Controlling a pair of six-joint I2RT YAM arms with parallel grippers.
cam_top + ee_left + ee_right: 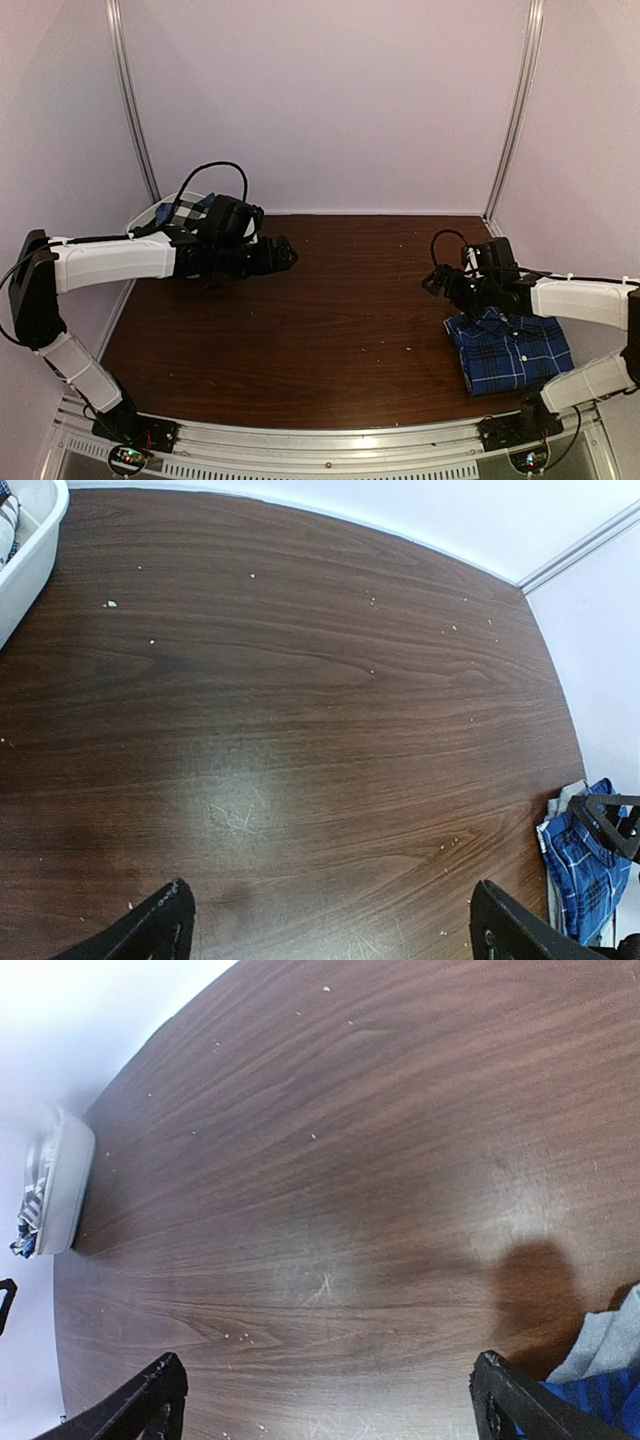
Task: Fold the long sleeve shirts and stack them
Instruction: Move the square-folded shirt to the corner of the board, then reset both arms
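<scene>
A folded royal-blue plaid shirt (508,350) lies at the table's near right, with a grey shirt edge under it (606,1348); it also shows in the left wrist view (585,858). A black-and-white check shirt (182,212) lies in the white basket (143,215) at the far left. My left gripper (284,255) is open and empty above the table, just right of the basket. My right gripper (433,281) is open and empty, just beyond the blue shirt's far left corner. Both wrist views show wide-apart fingers (160,925) (140,1405) over bare wood.
The dark wood table (340,300) has small crumbs on it. The basket also shows in the left wrist view (25,550) and the right wrist view (62,1185). White walls with metal posts (135,110) close in the back and sides.
</scene>
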